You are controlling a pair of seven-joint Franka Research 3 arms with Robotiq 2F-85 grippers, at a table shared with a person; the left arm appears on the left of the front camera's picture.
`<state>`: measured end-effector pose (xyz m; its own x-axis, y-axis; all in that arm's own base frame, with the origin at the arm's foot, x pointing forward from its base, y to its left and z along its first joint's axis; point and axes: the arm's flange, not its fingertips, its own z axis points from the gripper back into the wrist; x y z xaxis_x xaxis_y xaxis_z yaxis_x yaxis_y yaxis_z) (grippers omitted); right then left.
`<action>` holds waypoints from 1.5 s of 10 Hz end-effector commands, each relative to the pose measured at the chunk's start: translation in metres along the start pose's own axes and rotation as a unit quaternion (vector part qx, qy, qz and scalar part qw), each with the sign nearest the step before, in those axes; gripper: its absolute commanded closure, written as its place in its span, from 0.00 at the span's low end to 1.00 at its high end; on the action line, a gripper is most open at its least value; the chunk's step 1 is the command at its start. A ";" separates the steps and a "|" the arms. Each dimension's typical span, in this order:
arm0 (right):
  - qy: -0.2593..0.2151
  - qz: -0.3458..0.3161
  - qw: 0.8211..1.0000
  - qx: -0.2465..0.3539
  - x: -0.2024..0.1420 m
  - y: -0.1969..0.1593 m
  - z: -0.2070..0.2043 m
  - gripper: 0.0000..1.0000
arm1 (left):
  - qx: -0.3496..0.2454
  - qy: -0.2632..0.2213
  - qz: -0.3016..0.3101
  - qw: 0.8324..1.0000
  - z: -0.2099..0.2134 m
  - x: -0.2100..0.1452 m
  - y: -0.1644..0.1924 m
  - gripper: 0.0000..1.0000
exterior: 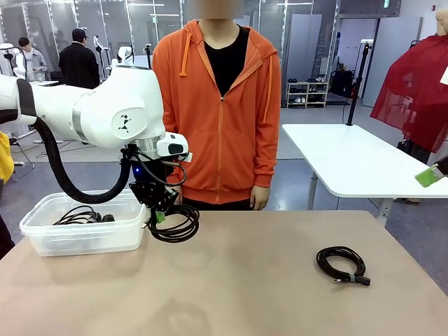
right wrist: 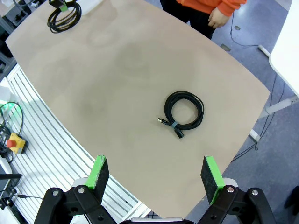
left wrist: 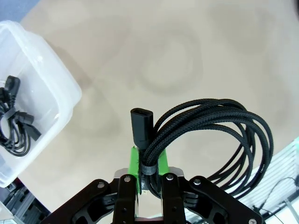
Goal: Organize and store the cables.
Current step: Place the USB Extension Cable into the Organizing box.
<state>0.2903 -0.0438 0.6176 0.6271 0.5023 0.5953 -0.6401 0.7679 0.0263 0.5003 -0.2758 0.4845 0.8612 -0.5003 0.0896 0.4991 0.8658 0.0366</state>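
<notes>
Bright, even o/head light; soft shadows on table (exterior: 245, 280); wrist cams fisheye-warped, sharp.

Bare table (exterior: 245, 280) between bin (exterior: 70, 241) and 1 coiled cable (exterior: 341, 264).

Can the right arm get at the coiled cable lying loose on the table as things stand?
Probably yes: its jaws stand open and empty above that coiled cable, with bare table around it and nothing between.
</notes>
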 end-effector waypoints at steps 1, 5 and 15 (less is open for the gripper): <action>0.001 0.002 1.000 -0.002 0.000 0.000 0.000 0.00 | -0.001 0.000 0.013 1.000 0.026 -0.004 0.046 0.82; 0.001 0.002 1.000 -0.002 0.000 0.000 0.000 0.00 | 0.022 -0.034 0.069 0.997 0.032 -0.002 0.139 0.82; 0.001 0.002 1.000 -0.002 0.000 0.000 0.000 0.00 | 0.049 -0.038 0.283 0.957 -0.057 0.035 0.249 0.82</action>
<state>0.2902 -0.0439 0.6176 0.6271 0.5021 0.5955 -0.6401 0.7678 0.0267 0.6506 -0.0770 0.4385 0.9838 0.0112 0.1792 -0.0166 0.9995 0.0286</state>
